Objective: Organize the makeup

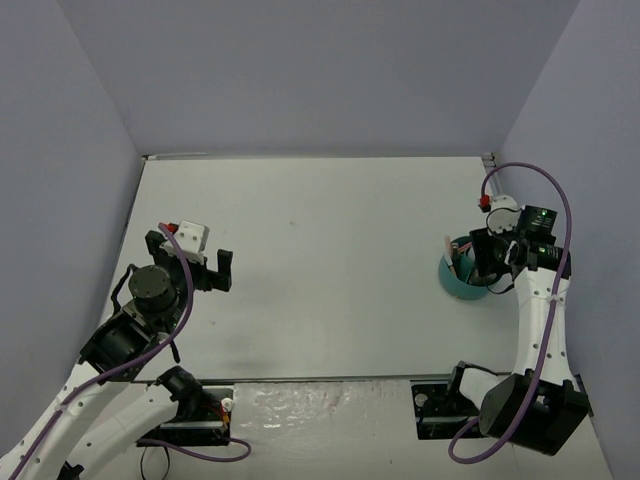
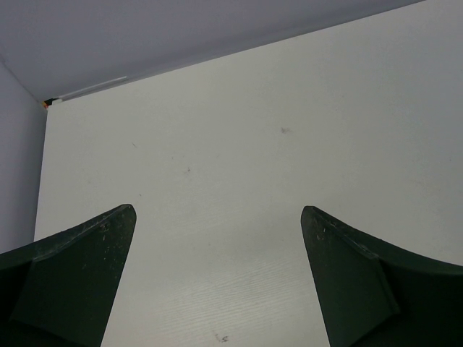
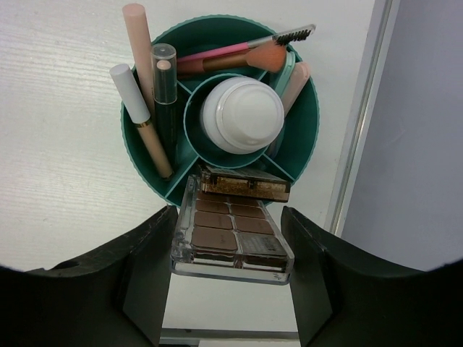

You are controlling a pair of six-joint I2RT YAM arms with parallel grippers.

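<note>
My right gripper [image 3: 228,211] is shut on a clear flat palette of brown shades [image 3: 230,235], its far end down in the near compartment of the round teal tub [image 3: 307,137]. A second brown palette [image 3: 244,184] stands in that compartment. The whitish bottle [image 3: 241,114] sits in the tub's centre cup. Pink and white-capped sticks [image 3: 137,36], a dark stick with a clear cap [image 3: 165,94] and a pink brush [image 3: 239,54] stand in other compartments. In the top view the right gripper [image 1: 478,265] is over the tub [image 1: 455,283]. My left gripper [image 2: 217,210] is open and empty above bare table.
The tub stands near the table's right edge, close to a metal rail [image 3: 358,144] and the grey side wall [image 3: 419,144]. The left gripper [image 1: 192,258] hovers at the table's left side. Grey walls enclose the white table [image 1: 330,250] on three sides.
</note>
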